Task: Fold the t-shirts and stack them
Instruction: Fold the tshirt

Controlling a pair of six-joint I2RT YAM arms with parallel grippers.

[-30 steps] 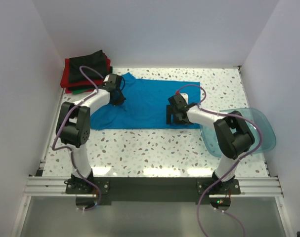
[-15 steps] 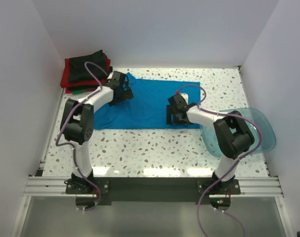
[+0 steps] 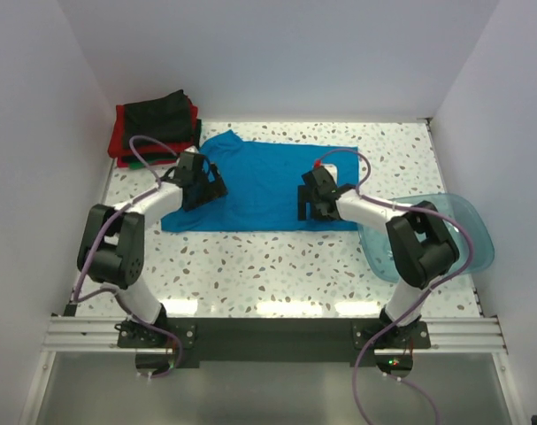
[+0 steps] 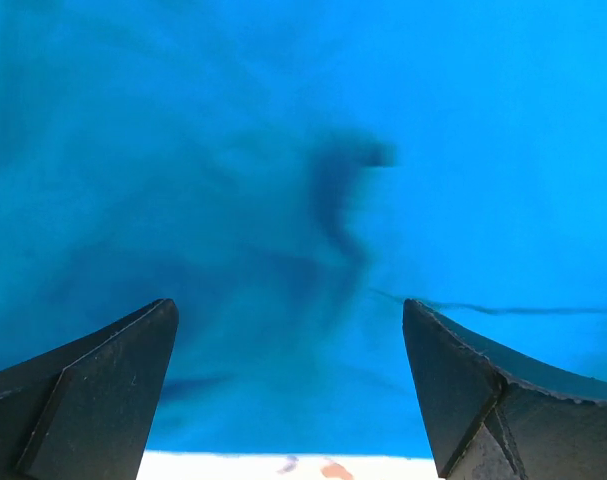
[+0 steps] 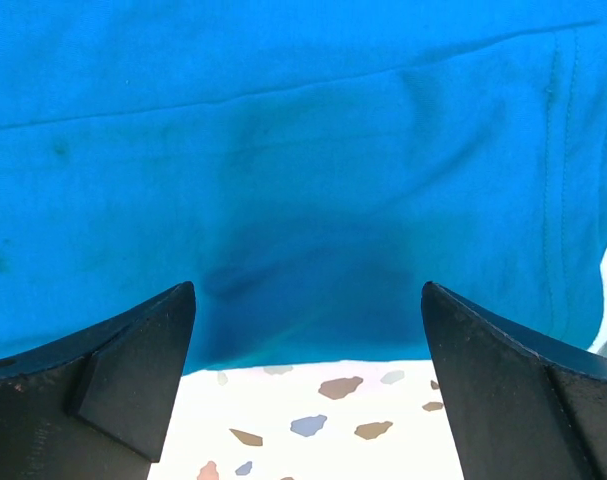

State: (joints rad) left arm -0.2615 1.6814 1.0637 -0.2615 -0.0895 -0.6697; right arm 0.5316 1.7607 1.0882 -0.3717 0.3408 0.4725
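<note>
Item inspected: the plain bright blue cloth t-shirt (image 3: 264, 181) lies flat and already folded lengthwise on the speckled white worktop (image 3: 268, 266). It sits just beside the stack of folded dark green, black and red t-shirts (image 3: 153, 124), on the side nearer the arm bases.

Change noted: over the last second the left gripper (image 3: 202, 186) went briefly toward the back edge of the shirt, then came back nearer the bases. It now sits over the shirt end closest to the stack, and its elbow has swung outward. That end reads flatter than before, with the sleeve by the stack laid out.

In the left wrist view the left gripper (image 4: 288, 310) stands wide apart over blue cloth with nothing held.

The right gripper (image 3: 310, 204) has not moved. It hovers over the shirt end farthest from the stack, at the near hem. Its wrist view shows the right gripper (image 5: 308, 290) spread wide and empty.

The translucent blue-green plastic tub (image 3: 467, 239) lies beyond that end, well apart from the stack.

Assessment: smoothing appears finished and a lengthwise fold has already been made. Both grippers look placed to take the near hem.
</note>
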